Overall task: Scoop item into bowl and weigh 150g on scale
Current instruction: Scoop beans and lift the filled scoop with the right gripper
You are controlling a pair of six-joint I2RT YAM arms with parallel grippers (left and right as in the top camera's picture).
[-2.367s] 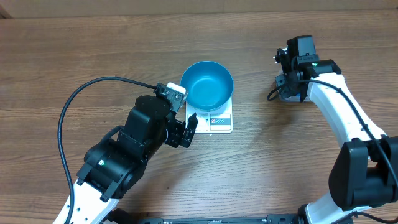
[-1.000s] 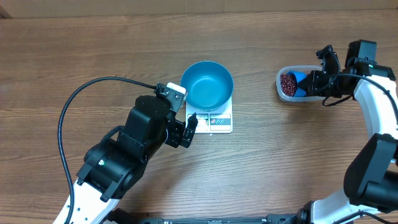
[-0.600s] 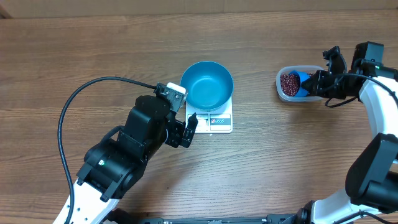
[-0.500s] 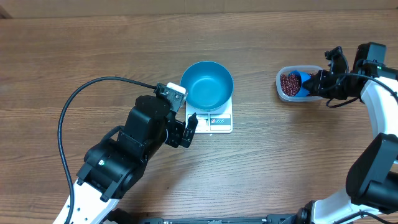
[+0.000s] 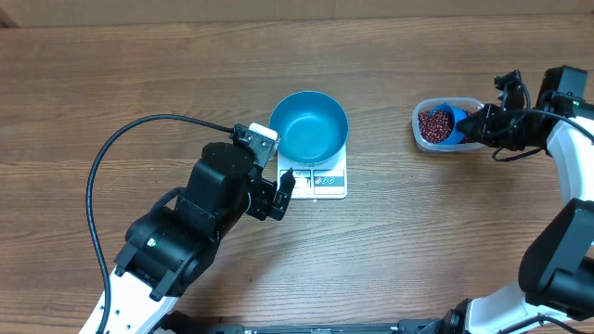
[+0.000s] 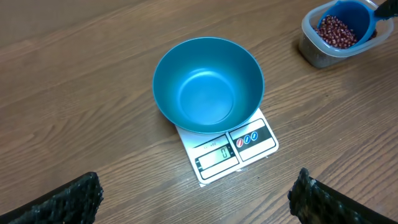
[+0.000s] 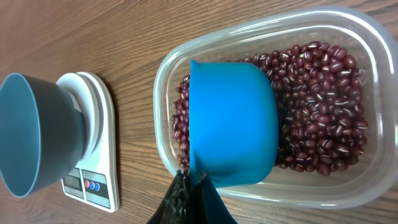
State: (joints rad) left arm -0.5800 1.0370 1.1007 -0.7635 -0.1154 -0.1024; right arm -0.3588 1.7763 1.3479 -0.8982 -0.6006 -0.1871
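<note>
The teal-blue bowl [image 5: 309, 128] stands empty on the white scale [image 5: 325, 181], whose display [image 6: 214, 158] reads zero. At the right, dark red beans [image 5: 432, 124] lie in a clear plastic tub [image 5: 419, 139]. My right gripper [image 5: 476, 125] is shut on the handle of a small blue scoop [image 5: 455, 121], which dips into the beans. In the right wrist view the scoop [image 7: 233, 124] shows its rounded back over the beans [image 7: 320, 118], with the gripper [image 7: 189, 190] just outside the tub's rim. My left gripper [image 6: 196, 202] hangs open above the table, just left of the scale, with nothing between its fingers.
The left arm's black cable [image 5: 121, 148] loops over the table to the left of the bowl. Bare wooden tabletop [image 5: 390, 241] lies between scale and tub and along the front. The tub sits close to the right arm's forearm [image 5: 566, 139].
My right gripper has drawn back to the right, uncovering the tub, and the scoop has shifted slightly right in the beans. The left arm, bowl and scale have stayed put.
</note>
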